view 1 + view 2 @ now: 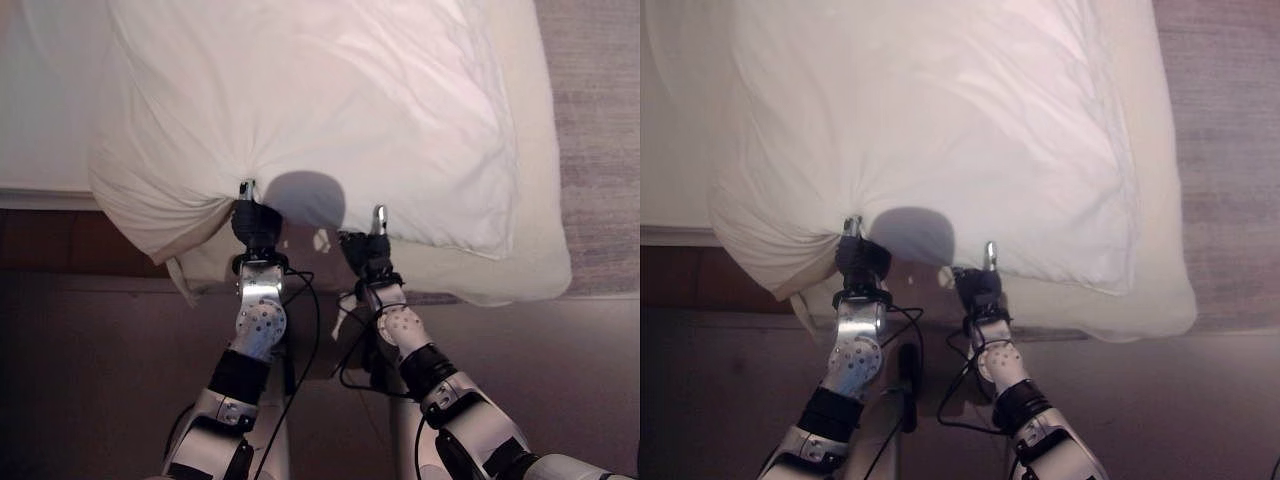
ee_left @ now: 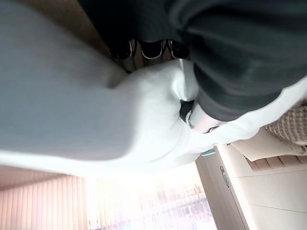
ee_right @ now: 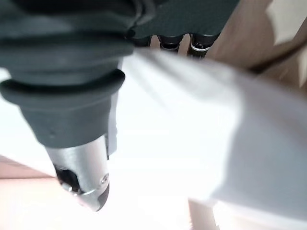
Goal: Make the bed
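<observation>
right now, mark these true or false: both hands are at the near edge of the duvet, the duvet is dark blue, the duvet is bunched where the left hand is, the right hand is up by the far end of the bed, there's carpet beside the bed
1. Both hands are at the near edge of the duvet. True: the left hand and the right hand both meet that edge.
2. The duvet is dark blue. False: it is white.
3. The duvet is bunched at the left hand. True: folds fan out from that spot.
4. The right hand is by the far end of the bed. False: it is at the near edge, close to the left hand.
5. There is carpet beside the bed. True: it lies on the robot's right.
</observation>
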`<state>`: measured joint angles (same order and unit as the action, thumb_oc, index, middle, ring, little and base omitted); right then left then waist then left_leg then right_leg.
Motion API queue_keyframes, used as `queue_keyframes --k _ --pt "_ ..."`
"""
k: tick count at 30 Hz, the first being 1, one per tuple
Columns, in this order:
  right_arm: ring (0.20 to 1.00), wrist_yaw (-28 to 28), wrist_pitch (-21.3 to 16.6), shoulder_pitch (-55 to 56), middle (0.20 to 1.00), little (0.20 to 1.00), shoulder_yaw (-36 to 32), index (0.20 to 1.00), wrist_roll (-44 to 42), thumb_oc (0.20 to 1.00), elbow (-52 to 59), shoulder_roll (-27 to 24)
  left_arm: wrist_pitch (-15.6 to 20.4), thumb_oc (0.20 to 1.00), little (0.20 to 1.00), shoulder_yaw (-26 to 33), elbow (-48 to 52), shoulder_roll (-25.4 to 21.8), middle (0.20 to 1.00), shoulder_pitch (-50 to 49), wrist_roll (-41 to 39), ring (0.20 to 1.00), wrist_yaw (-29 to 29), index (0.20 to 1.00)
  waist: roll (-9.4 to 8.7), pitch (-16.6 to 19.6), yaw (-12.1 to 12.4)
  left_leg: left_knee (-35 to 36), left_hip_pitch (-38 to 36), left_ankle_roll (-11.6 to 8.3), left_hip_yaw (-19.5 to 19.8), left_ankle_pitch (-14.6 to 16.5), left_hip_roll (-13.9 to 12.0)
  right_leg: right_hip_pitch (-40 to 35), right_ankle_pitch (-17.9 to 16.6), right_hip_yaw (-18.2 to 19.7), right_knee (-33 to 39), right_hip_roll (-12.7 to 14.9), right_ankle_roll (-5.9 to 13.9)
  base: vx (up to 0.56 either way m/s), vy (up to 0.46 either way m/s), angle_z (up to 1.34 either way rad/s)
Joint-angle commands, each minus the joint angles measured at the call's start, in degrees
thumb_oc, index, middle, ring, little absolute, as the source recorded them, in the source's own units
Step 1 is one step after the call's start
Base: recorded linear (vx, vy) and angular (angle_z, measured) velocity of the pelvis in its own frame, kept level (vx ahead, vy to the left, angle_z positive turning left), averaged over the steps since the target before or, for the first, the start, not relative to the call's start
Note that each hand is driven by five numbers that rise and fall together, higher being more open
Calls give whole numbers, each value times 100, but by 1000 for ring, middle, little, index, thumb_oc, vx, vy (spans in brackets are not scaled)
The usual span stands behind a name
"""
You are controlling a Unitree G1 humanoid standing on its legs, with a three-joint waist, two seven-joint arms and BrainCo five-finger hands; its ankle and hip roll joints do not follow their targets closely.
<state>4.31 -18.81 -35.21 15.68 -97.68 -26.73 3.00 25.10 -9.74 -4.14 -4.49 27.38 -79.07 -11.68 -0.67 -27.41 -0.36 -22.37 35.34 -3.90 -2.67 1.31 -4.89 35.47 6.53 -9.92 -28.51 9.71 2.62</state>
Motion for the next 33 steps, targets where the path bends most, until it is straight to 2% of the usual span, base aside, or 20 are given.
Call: queue_keyframes --k 1,7,8,18,26,27,28,29,30,33 --pt "1000 109 -389 63 1000 1000 -372 1000 -82 1000 759 -80 388 200 200 -20 1172 11 200 62 870 200 -53 200 212 344 142 -6 156 51 -17 110 123 -55 -337 82 521 36 428 0 0 0" --pt "1000 153 -596 236 1000 1000 -803 1000 4 1000 1085 -368 530 200 200 339 1289 -101 200 -78 1263 200 -400 200 238 415 98 -38 261 91 18 137 125 88 -317 81 443 61 446 9 2 1" --pt "1000 127 -638 277 1000 1000 -972 1000 26 1000 1089 -487 600 200 200 549 1295 -159 200 -120 1419 200 -553 200 230 425 96 -41 263 90 20 139 133 101 -313 92 431 53 450 0 0 0" --pt "1000 -23 -647 405 1000 1000 -1685 1000 218 1000 893 -967 880 200 200 1374 1267 -282 200 -179 2024 200 -1369 200 217 573 51 -91 410 108 9 179 116 324 -264 129 290 66 457 0 0 0" --pt "1000 -9 -591 455 1000 1000 -1955 1000 346 1000 745 -1223 901 200 200 1587 1172 -297 200 -174 2088 200 -1530 200 211 618 4 -85 461 97 4 176 106 394 -264 144 274 49 466 0 0 0" --pt "865 -13 -575 470 865 865 -1977 865 365 865 732 -1255 896 200 200 1594 1172 -298 200 -182 2088 200 -1525 200 212 619 -2 -93 467 103 3 181 105 404 -261 155 266 46 466 0 0 0" --pt "595 9 -559 462 595 595 -2009 595 373 595 705 -1282 930 200 200 1603 1145 -296 200 -176 2074 200 -1529 200 208 622 -11 -103 470 103 1 187 104 411 -264 161 261 42 468 0 0 0" --pt "448 6 -573 436 448 448 -2011 448 391 448 708 -1311 949 200 200 1589 1137 -291 200 -148 2075 200 -1538 200 203 611 -14 -138 500 81 0 174 108 428 -271 162 244 39 461 0 0 0" --pt "200 15 -541 441 200 200 -2023 200 429 200 692 -1345 966 200 200 1626 1127 -298 200 -143 2077 200 -1544 200 202 613 -16 -135 498 98 -1 183 108 436 -269 161 238 38 464 0 0 0" --pt "200 103 -483 436 200 200 -2086 200 451 200 656 -1410 966 200 200 1668 1071 -294 200 -146 2064 200 -1544 200 202 609 -24 -102 494 109 -12 173 110 466 -273 189 239 43 476 -4 8 -5"
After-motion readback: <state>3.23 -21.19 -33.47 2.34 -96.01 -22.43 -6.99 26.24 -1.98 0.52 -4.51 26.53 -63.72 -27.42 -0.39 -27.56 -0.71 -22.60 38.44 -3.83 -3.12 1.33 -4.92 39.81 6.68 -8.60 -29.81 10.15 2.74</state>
